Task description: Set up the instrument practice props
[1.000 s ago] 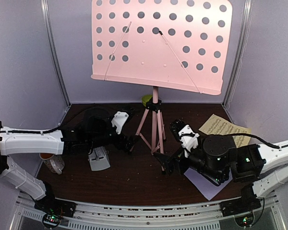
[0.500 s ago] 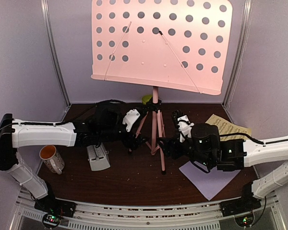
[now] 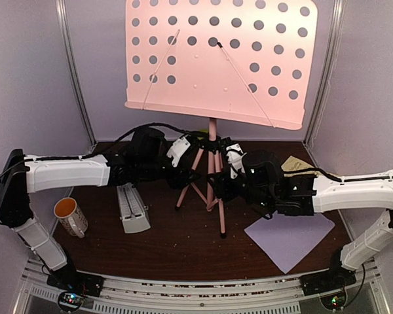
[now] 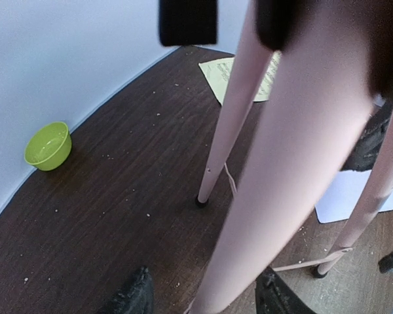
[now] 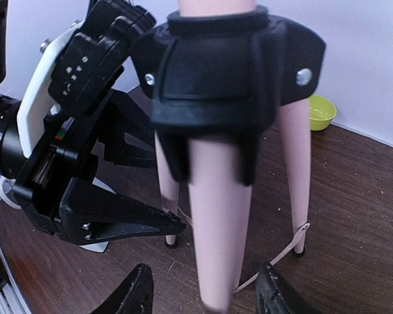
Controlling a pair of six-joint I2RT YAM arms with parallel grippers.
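The pink music stand has its perforated desk (image 3: 216, 59) up at the back and its tripod in the middle of the table. My left gripper (image 3: 190, 173) is open around one pink leg (image 4: 295, 163). That leg lies close against the right finger (image 4: 281, 297), with a gap to the left one. My right gripper (image 3: 219, 186) comes from the other side, open around another leg (image 5: 219, 222) below the black hub (image 5: 216, 85), clear on both sides. The grey metronome (image 3: 132, 208) lies left of the tripod. A lavender page (image 3: 289, 237) lies front right. A pale-yellow page (image 4: 213, 72) is farther back.
A white mug (image 3: 70, 216) with an orange inside stands front left. A lime-green bowl (image 4: 47, 145) sits by the back wall. Pale walls close in the table on three sides. The left gripper's fingers (image 5: 118, 222) point in close beside the right gripper's leg.
Both arms have reached in from the sides to the tripod legs, and both pairs of jaws have narrowed. The lavender page and the metronome are now uncovered.
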